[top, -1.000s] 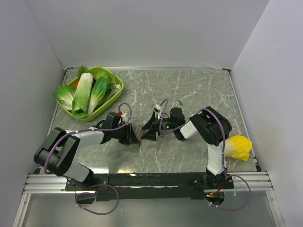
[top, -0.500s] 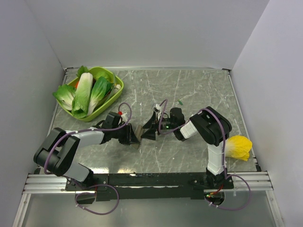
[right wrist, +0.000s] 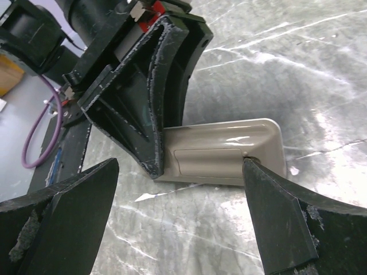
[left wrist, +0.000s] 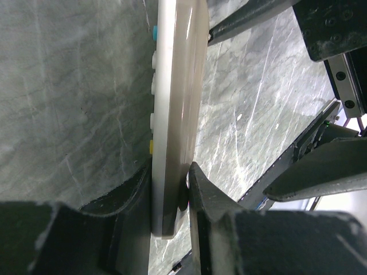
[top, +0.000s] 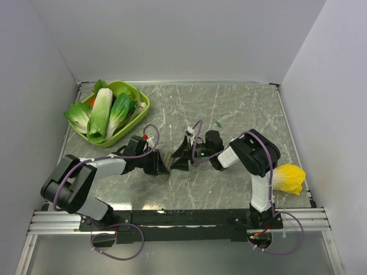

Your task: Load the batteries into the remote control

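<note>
On the marble table (top: 241,109), the left gripper (left wrist: 170,186) pinches the slim beige remote control (left wrist: 175,86) on edge; the right gripper (right wrist: 178,189) gapes wide, empty

No writing, label or number is legible anywhere; the remote control (left wrist: 175,114) buttons (left wrist: 154,57) bear no readable marks.

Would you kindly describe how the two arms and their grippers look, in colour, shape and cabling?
The left arm and right arm share black joints and pale grey-white links, each trailed by a looping purple cable. The left gripper and right gripper are black; the right's fingers are broad wedges with scuffed edges.
</note>
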Tool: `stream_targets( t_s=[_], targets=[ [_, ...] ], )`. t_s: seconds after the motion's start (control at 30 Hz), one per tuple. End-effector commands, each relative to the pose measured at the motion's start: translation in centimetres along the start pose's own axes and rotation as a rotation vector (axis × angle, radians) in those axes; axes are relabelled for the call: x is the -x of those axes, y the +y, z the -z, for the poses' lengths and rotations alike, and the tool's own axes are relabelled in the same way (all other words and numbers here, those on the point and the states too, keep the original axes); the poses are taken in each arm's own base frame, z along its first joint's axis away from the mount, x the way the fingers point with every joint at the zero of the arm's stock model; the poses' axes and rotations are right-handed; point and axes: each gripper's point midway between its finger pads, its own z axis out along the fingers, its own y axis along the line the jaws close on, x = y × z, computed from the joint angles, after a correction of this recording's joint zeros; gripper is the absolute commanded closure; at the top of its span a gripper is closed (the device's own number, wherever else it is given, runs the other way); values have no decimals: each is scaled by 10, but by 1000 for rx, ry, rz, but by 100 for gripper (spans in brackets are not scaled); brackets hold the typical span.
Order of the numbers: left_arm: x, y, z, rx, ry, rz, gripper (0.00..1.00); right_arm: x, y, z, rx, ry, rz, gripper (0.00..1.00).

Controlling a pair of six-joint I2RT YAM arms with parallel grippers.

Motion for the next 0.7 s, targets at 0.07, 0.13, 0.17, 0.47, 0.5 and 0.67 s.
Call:
stream_targets(
  t_s=[0.07, 0.13, 0.17, 0.47, 0.5, 0.67],
  targets=[
    [-10, 9, 2, 42, 28, 11, 99, 16, 3, -7, 14, -26, 53, 4],
    [-9, 9, 2, 43, 24, 8, 98, 16, -1, -6, -11, -29, 66, 4],
    [-9, 9, 2, 42, 23, 8, 98, 18, -1, -6, -21, -34, 73, 4],
    [-9, 9, 2, 43, 27, 10, 99, 24, -2, -3, -42, -54, 93, 4],
    [-9, 9, 2, 41, 27, 9, 99, 24, -2, -4, -39, -53, 93, 4],
    [-10, 10, 1, 43, 29, 9, 99, 24, 1, -6, -11, -40, 88, 4]
  ],
)
